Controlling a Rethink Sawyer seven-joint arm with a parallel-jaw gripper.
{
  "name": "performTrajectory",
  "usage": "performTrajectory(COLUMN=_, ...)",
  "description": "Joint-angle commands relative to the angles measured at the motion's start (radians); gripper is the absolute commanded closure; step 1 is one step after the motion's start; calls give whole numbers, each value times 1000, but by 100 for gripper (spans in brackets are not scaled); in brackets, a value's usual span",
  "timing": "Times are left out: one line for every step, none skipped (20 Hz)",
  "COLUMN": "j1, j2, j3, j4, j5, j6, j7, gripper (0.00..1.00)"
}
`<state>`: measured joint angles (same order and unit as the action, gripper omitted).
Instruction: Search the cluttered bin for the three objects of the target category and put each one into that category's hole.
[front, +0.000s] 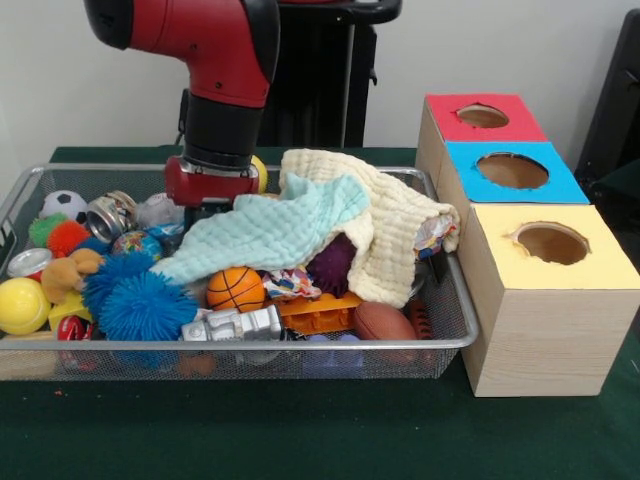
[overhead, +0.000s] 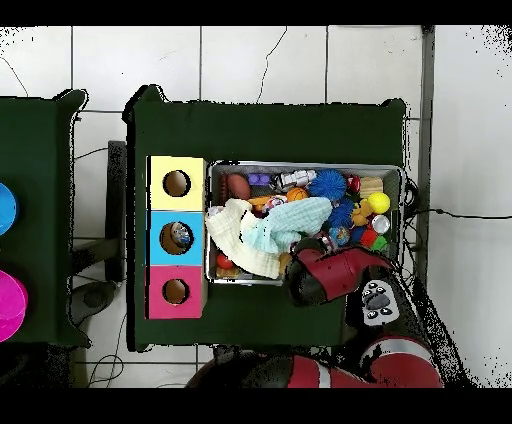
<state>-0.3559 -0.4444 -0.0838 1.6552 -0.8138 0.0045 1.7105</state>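
Down inside the wire bin (front: 440, 343), the pincer (front: 208, 205) sits low among the toys, and I cannot tell if it is wide or narrow. Just beside it lie the mint cloth (front: 265, 232) and the cream cloth (front: 395, 235), covering toys, so a good move is to lift slowly and pull the cloths away. Well apart from it stand the red box (front: 470, 125), blue box (front: 508, 172) and yellow box (front: 548, 250).

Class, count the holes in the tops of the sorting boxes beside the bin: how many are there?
3, in a row. One in the red box, one in the blue box, one in the yellow box. In the overhead view, something shows inside the blue one.
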Motion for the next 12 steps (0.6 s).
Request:
performTrajectory(j1=63, j2=-93, j3=22, j4=86, j5=82, j6=130, j7=124, gripper=100)
performTrajectory(j1=81, j2=-110, j3=-3, j4=92, j5=85, j6=125, j7=136, gripper=100)
performTrajectory(j1=93, j2=-118, j3=-20, j4=94, j5=90, j6=122, j7=146, gripper=100)
performTrajectory(j1=107, j2=-126, j3=-38, j4=93, j5=96, j6=121, j7=155, gripper=100)
performTrajectory(j1=121, j2=-133, j3=-57, j4=92, j5=101, j6=120, j7=165, gripper=100)
performTrajectory(j1=130, j2=-138, j3=-67, j4=89, j5=108, j6=124, j7=168, gripper=100)
performTrajectory(j1=135, j2=-144, j3=-73, j4=89, j5=112, j6=128, j7=165, gripper=100)
performTrajectory(j1=140, j2=-149, j3=-80, j4=89, j5=117, j6=133, j7=162, gripper=100)
performTrajectory(j1=140, j2=-154, j3=-80, j4=91, j5=122, j6=136, j7=157, gripper=100)
performTrajectory(j1=141, j2=-159, j3=-85, j4=101, j5=128, j6=137, j7=157, gripper=100)
performTrajectory(j1=144, j2=-162, j3=-88, j4=104, j5=132, j6=139, j7=155, gripper=100)
performTrajectory(j1=150, j2=-168, j3=-97, j4=109, j5=136, j6=137, j7=156, gripper=100)
